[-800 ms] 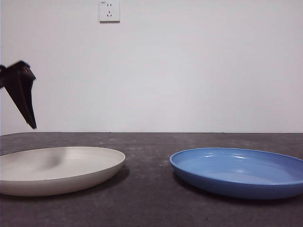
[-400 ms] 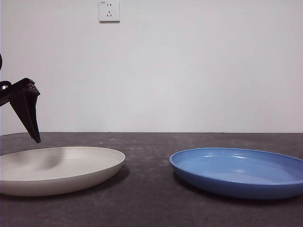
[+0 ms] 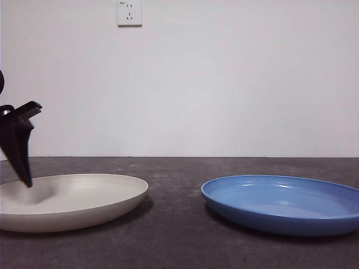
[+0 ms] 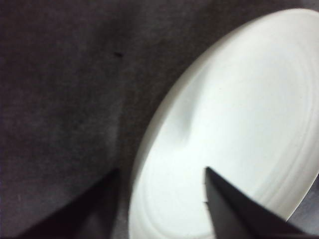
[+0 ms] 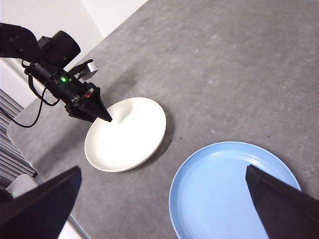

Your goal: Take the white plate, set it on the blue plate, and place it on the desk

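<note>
The white plate [image 3: 73, 199] lies on the desk [image 3: 174, 230] at the left. The blue plate [image 3: 280, 204] lies apart from it at the right, empty. My left gripper [image 3: 23, 171] hangs low at the white plate's left rim, open. In the left wrist view [image 4: 162, 170] its jaws straddle the rim of the white plate [image 4: 239, 114], one over the desk [image 4: 60, 74], one over the plate's inside. My right gripper [image 5: 163, 168] is open and empty, high above the table. Its view shows the white plate [image 5: 127, 134], the blue plate [image 5: 234, 189] and the left gripper [image 5: 102, 115].
A white wall with a socket [image 3: 129, 12] stands behind the desk. In the right wrist view the desk's edge [image 5: 30, 134] runs close behind the left arm, with a cable hanging there. Bare desk [image 5: 224, 64] stretches beyond both plates.
My left gripper has come down and shifted a little to the left; its tip now reaches the white plate's rim level. The plates have not moved.
</note>
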### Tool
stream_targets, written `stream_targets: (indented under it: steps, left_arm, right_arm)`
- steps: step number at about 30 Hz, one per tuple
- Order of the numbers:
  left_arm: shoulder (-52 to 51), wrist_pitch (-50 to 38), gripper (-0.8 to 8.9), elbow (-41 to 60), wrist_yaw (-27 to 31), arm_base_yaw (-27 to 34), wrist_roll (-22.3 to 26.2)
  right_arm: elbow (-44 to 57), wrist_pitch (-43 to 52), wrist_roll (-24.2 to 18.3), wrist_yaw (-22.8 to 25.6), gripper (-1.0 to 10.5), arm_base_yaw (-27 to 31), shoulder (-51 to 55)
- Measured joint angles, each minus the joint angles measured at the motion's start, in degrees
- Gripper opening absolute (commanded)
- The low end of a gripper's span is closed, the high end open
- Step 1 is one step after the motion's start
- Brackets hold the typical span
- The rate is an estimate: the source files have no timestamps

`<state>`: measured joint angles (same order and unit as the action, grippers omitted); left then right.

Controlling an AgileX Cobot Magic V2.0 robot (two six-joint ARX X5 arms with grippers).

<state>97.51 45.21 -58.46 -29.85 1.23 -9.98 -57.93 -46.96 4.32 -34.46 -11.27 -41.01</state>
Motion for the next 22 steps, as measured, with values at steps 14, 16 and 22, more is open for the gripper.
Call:
stream_targets:
  steps: [14, 16, 22]
  left_arm:
    - [0.0, 1.1, 0.07, -0.6, 2.9, 0.0, 0.1]
    - [-0.1, 2.4, 0.08, -1.7, 2.9, 0.0, 0.1]
    - [-3.5, 6.6, 0.09, -6.8, 1.5, -1.7, -0.9]
  right_arm:
    - [0.0, 0.0, 0.0, 0.0, 5.9, 0.0, 0.0]
    - [0.0, 0.0, 0.0, 0.0, 5.9, 0.0, 0.0]
    - [-0.6, -2.3, 0.0, 0.3, 5.9, 0.0, 1.3]
